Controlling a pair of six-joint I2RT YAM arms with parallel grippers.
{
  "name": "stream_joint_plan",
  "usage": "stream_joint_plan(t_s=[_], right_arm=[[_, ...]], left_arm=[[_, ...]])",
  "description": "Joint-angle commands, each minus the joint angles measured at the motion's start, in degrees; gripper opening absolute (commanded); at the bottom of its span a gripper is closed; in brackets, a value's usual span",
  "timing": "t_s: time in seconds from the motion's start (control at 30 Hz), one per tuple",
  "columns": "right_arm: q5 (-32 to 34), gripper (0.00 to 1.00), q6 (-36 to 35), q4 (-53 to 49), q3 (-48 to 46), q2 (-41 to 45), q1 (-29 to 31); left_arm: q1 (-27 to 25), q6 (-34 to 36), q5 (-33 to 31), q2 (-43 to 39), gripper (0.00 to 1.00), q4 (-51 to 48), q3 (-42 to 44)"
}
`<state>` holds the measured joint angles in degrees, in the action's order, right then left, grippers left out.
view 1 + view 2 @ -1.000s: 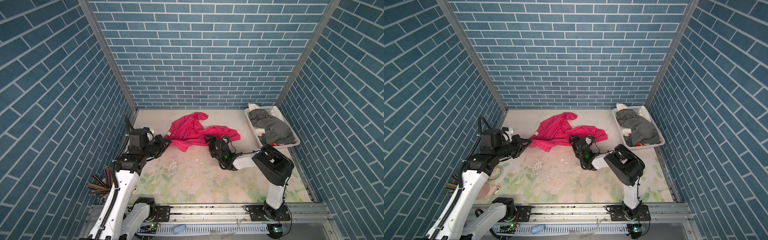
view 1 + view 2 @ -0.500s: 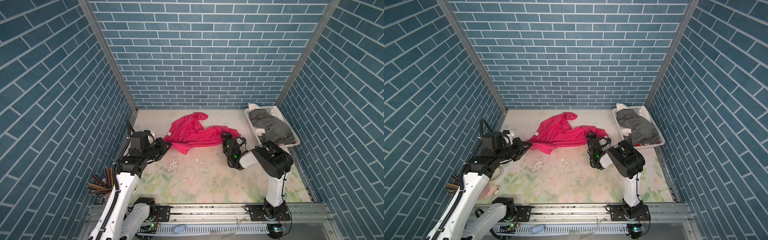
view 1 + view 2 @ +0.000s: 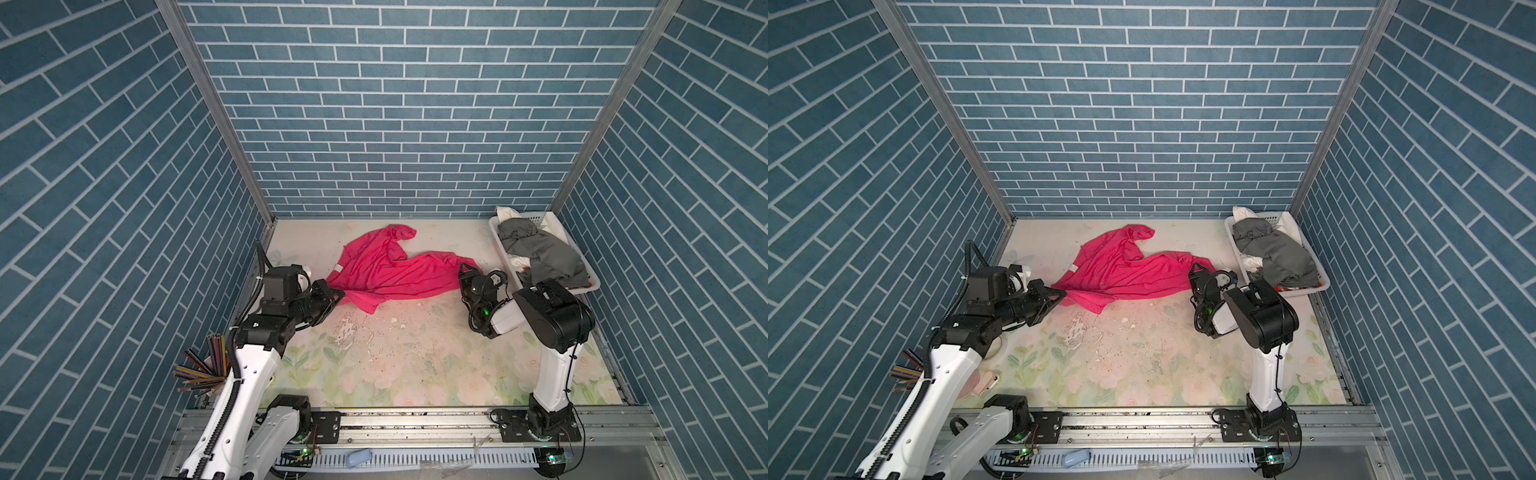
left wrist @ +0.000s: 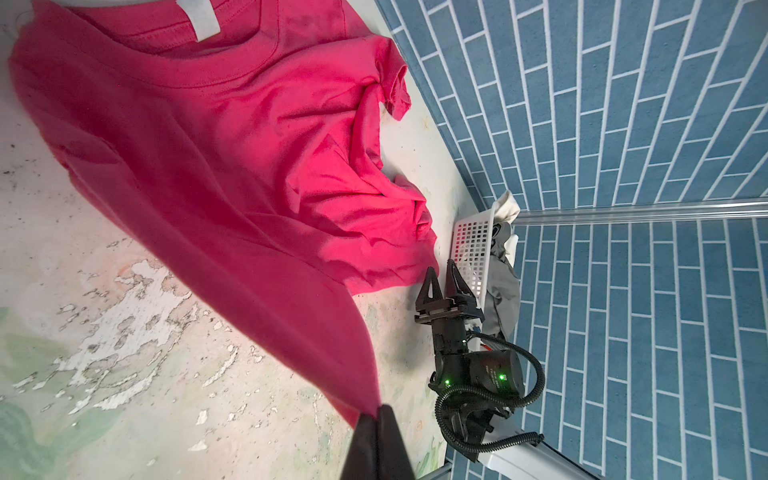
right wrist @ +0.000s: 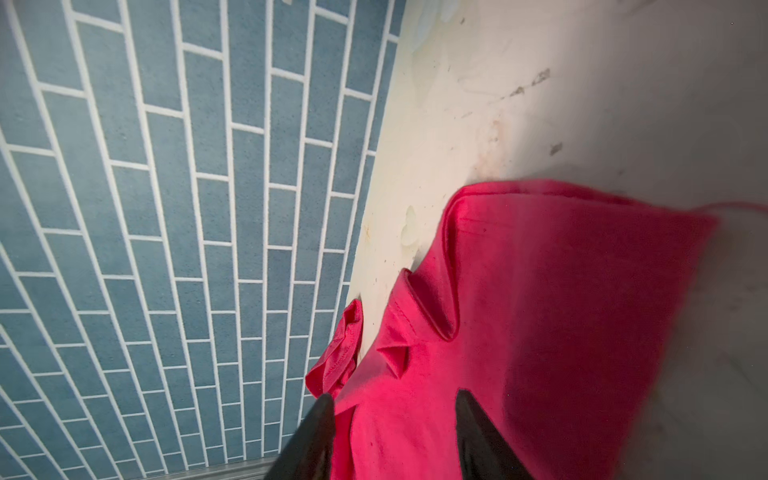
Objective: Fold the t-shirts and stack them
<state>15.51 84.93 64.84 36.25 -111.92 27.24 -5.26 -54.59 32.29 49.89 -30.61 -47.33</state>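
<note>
Left wrist view: we are pinching the pink t-shirt [image 4: 232, 166], lying crumpled far-centre, in the closed left gripper [image 4: 376, 415], the right gripper [image 5: 395, 397] straddling its right end half-spread, nothing folded yet; the grey t-shirt [image 3: 540, 253] is waiting in the far-right basket [image 3: 540, 215].

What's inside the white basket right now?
In the white basket, a crumpled dark grey t-shirt lies on top; white cloth shows beneath it. Anything deeper is covered.
</note>
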Motion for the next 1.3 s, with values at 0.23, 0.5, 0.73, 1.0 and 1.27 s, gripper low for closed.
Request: stream_joint_plan(t_s=[0.23,0.5,0.73,1.0,1.27], right_arm=[[1.3,0.46,-8.4,-34.1,3.6,13.1,-1.3],[-14.2,0.67,-7.4,-36.2,4.4,13.7,0.1],[-16.3,0.82,-0.7,-26.7,3.1,12.3,8.7],[-11.9,0.87,12.8,-21.3,6.0,6.7,16.7],[-4.0,0.89,16.8,-9.3,10.6,-2.2,16.8]], left_arm=[[1.3,2.4,0.8,-0.2,0.0,1.9,2.3],[2.8,1.4,2.2,0.5,0.0,6.7,-1.5],[2.9,0.9,3.6,1.7,0.0,8.6,-2.5],[2.8,0.5,4.5,1.4,0.0,8.7,-4.0],[2.3,0.0,5.1,0.8,0.0,9.2,-3.3]])
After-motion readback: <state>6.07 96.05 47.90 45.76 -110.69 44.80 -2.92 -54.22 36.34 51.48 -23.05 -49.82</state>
